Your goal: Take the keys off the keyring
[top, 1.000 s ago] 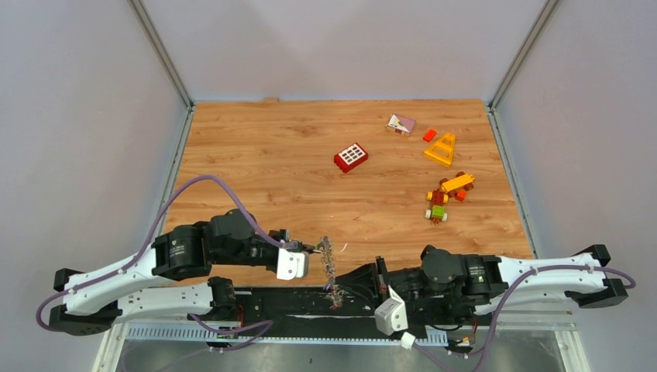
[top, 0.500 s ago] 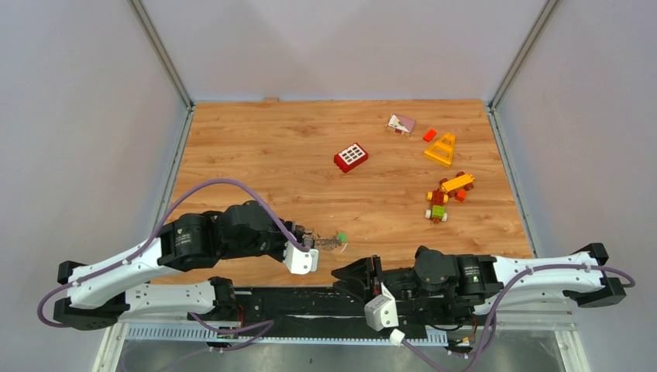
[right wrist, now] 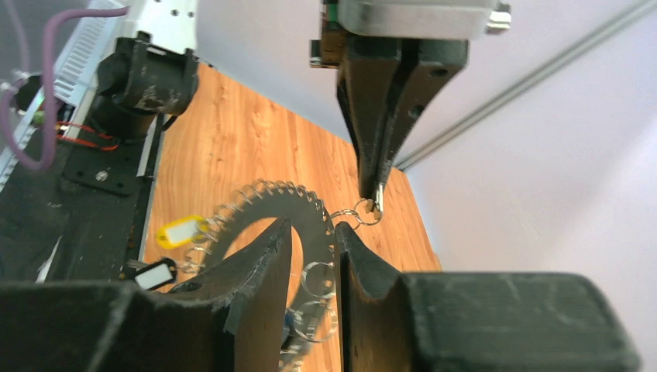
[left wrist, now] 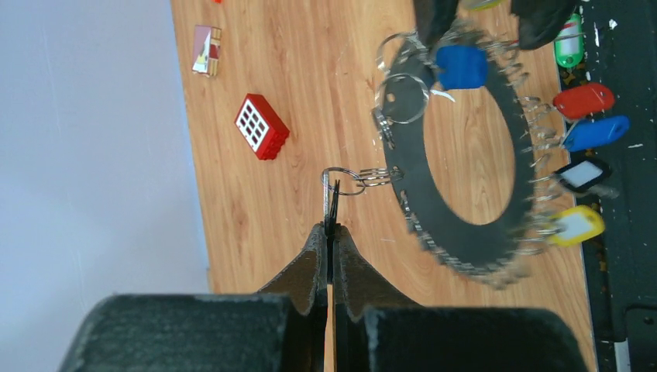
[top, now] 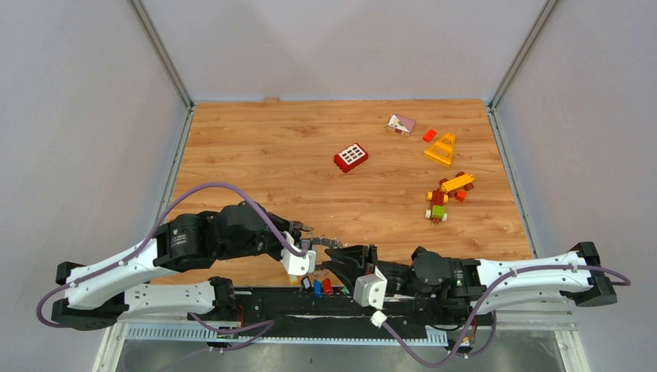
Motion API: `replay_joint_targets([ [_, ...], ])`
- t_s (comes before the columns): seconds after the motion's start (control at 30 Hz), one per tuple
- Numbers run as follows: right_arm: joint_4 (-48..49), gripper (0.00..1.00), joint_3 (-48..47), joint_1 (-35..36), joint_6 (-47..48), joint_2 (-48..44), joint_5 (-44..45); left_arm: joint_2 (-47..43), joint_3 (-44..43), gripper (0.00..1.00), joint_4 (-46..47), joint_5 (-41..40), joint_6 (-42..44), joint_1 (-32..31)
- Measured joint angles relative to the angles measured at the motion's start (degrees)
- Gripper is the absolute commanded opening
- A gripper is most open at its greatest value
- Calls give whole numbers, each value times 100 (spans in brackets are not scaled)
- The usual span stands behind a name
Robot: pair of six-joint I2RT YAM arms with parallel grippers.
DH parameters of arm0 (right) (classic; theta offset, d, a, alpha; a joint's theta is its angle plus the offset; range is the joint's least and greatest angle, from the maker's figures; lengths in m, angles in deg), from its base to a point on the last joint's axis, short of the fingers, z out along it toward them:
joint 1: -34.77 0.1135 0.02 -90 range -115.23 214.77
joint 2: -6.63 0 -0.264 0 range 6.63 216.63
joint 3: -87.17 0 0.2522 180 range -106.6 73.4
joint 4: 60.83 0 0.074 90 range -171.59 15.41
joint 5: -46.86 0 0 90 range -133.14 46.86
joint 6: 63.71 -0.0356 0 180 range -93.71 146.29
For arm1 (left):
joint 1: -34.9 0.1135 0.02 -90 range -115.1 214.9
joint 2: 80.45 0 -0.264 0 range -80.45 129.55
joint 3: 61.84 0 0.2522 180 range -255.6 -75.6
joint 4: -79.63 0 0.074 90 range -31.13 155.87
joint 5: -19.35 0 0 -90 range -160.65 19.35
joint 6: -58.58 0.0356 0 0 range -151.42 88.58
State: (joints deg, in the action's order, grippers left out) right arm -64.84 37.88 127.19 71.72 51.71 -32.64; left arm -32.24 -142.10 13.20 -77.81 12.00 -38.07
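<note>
— Changed lately?
— Tipped flat after hanging edge-up a second ago. Meaning the keyring [left wrist: 414, 182], at six o'clock by the table's near edge.
— Left gripper [left wrist: 331, 229]?
— Pressed together on a small split ring [left wrist: 341, 180] at the keyring's nine o'clock.
— Right gripper [right wrist: 311, 226]?
— Pinched before; now spread, straddling the band by the blue tag [left wrist: 461, 67] at twelve o'clock. Contact unclear.
— Meaning?
— Probably a regrasp. Nothing off yet, judging by the key tags [left wrist: 583, 99] dangling at three.

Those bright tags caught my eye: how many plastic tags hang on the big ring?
7: yellow and blue near the top, then green, red, blue, black and yellow down the right side of the ring. Others may hide behind the jaws.
</note>
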Motion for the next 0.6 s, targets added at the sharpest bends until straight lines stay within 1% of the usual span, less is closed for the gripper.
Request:
replay_joint_targets([
  [0.1,251,25,13,-105,-195,118,225,-42,0,0,63,15,39,0],
  [0.23,492,26,46,-352,-450,190,407,-105,0,0,153,42,50,0],
  [0.4,697,27,164,-651,-802,199,372,-199,2,0,223,44,48,0],
  [0.6,828,27,190,-745,-1025,343,232,-267,24,0,295,70,46,0],
])
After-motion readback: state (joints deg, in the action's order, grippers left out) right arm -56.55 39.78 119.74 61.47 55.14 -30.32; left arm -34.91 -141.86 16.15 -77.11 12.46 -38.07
